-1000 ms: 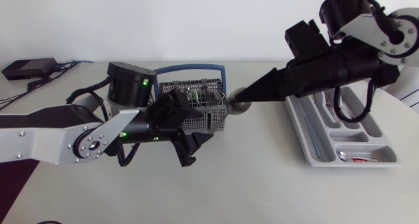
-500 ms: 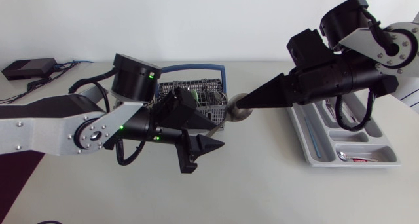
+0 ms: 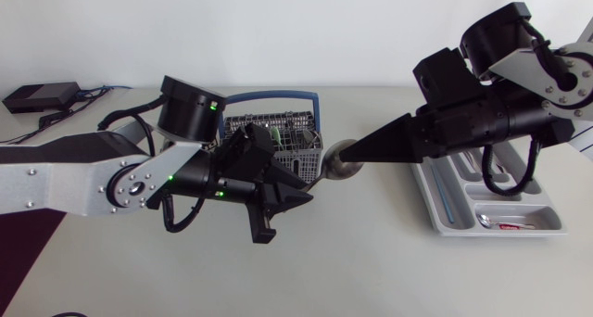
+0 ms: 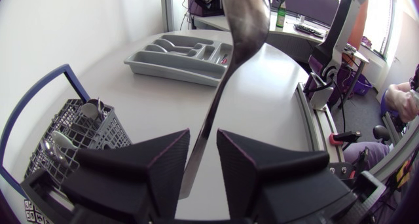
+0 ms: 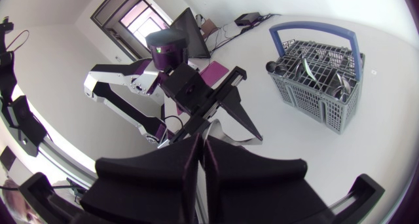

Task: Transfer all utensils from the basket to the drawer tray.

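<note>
1. Between the basket [image 3: 269, 97] and the drawer tray [image 3: 434, 198], above a wide stretch of pale surface [image 3: 371, 257], a spoon [image 3: 338, 159] hangs in the air, well apart from both.
2. The right tool [image 3: 353, 153] comes in from the right, and its two wedge fingers are pressed together on the spoon's bowl end. In its own wrist view the fingers [image 5: 190, 160] meet with only a thin slit between them.
3. The left tool [image 3: 285, 215] sits just near of the basket's right corner with its fingers spread apart. The spoon's handle runs down between them, close against one finger [image 4: 169, 160], with a gap showing on the other side.
4. The spoon [image 4: 226, 80] is plain polished metal, with a long slim handle widening to a rounded bowl.
5. The basket [image 4: 88, 129] is a grey mesh box with a blue hoop handle. It stands toward the far edge, left of centre, and other utensils stand upright in it.
6. The drawer tray [image 4: 171, 68] is grey with long compartments. It lies at the right edge of the surface and holds a small spoon and a red-marked piece at its near end.
7. A black box [image 3: 39, 96] with cables sits at the far left corner.
</note>
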Tool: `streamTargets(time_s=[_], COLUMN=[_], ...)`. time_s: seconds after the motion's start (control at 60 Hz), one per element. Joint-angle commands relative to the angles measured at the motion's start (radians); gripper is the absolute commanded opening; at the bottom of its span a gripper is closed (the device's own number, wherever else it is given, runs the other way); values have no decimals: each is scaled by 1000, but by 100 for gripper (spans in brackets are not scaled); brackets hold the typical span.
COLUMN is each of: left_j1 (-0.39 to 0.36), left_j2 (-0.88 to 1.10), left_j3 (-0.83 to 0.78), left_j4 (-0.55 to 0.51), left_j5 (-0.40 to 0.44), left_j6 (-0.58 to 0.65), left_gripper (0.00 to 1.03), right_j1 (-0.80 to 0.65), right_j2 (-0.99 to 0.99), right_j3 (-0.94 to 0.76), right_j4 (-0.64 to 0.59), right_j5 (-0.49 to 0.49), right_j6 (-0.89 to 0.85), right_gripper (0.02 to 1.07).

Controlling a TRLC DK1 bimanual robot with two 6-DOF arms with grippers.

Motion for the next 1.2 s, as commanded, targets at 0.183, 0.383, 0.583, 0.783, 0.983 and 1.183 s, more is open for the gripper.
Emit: streamTargets(time_s=[0.183, 0.383, 0.583, 0.783, 0.983, 1.183], left_j1=[-1, -6, -7, 8, 59, 92], left_j2=[8, 6, 8, 20, 35, 60], left_j3=[22, 19, 54, 86, 140, 195], left_j4=[-14, -17, -89, -115, -113, -110], left_j5=[18, 18, 18, 18, 61, 118], left_j6=[25, 24, 17, -35, -121, -211], left_gripper=[13, 3, 3, 3, 3, 3], right_j1=[-10, -13, -39, -62, -63, 69], right_j2=[-22, -26, -26, -39, -120, -151], right_j3=[-47, -56, -61, -81, -145, -199], right_j4=[-3, 0, 6, 46, 193, 388], right_j5=[-18, -18, -18, -7, 83, 324], right_j6=[-23, -21, -20, -12, 83, 214], right_gripper=[10, 11, 49, 72, 82, 82])
